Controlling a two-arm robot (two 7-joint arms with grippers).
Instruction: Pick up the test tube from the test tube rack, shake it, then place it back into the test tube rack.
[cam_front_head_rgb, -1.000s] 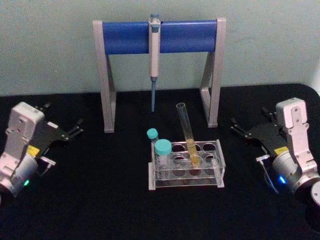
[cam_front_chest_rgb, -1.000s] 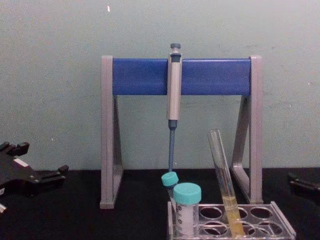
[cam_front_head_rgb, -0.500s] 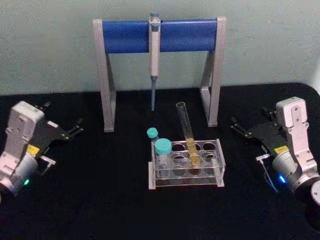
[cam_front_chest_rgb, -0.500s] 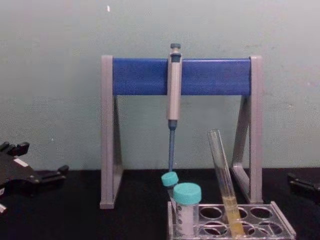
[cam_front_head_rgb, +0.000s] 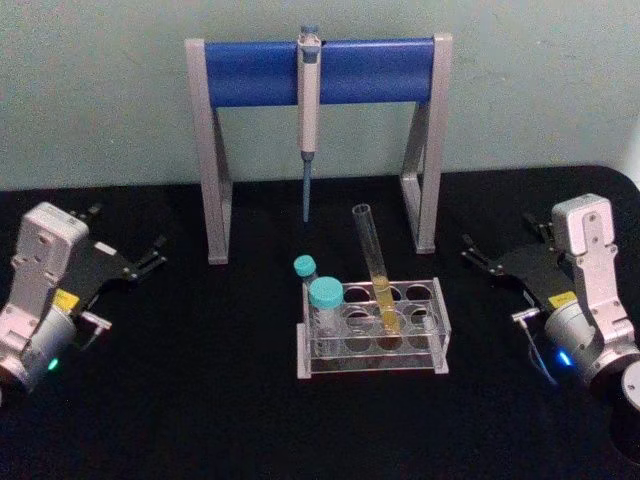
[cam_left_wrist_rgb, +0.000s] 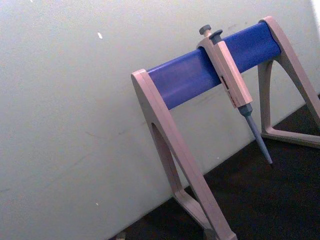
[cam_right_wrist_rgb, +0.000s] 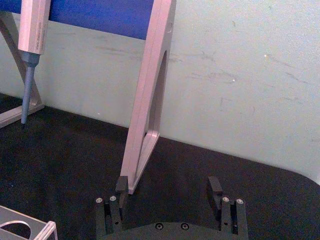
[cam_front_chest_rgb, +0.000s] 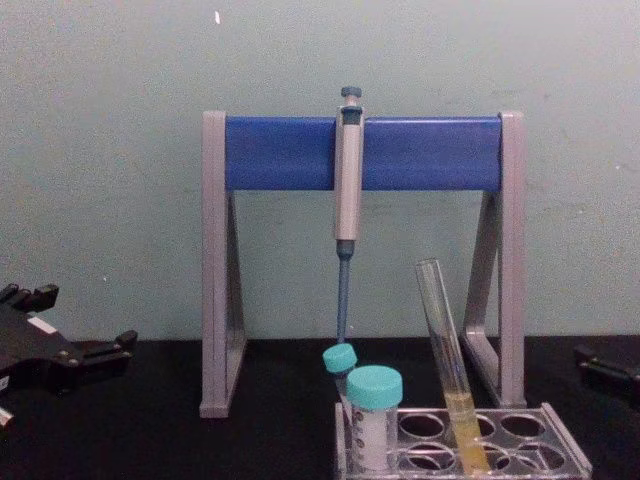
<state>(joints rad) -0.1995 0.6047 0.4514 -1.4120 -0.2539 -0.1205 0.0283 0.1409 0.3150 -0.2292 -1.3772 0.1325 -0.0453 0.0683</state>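
The long clear glass test tube (cam_front_head_rgb: 374, 266) with yellow-orange liquid leans in the low clear plastic test tube rack (cam_front_head_rgb: 372, 329), well apart from and between the open, empty right gripper (cam_front_head_rgb: 487, 262) and the open left gripper (cam_front_head_rgb: 143, 264).

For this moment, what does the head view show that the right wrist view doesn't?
Head view alone: the test tube leaning in the test tube rack, two teal-capped tubes, and the left gripper, open, parked far left. Right wrist view alone: a close look at the right gripper, fingers spread above the black table. Shared: the pipette stand, the hanging pipette and a rack corner.
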